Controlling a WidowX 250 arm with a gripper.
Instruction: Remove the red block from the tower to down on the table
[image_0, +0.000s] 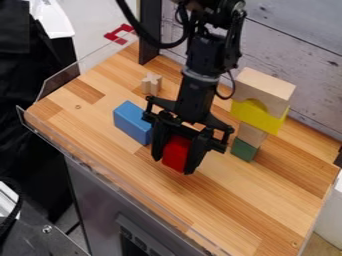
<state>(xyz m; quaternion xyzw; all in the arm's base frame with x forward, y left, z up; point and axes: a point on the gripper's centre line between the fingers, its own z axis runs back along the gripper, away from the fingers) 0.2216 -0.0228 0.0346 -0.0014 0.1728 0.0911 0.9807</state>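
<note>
So the red block (176, 153) is pinched right between the jaws, its long side running down along them. It's already clear of the tower (259, 116); can't tell if it's touching the bench (230, 202), so I'd ease straight down, then release.

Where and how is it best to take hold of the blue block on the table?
Probably at the middle of the blue block, from above, fingers on its two long sides: it lies flat and is longer than it is wide. The gripper holds the red block, so it should let go first.
</note>
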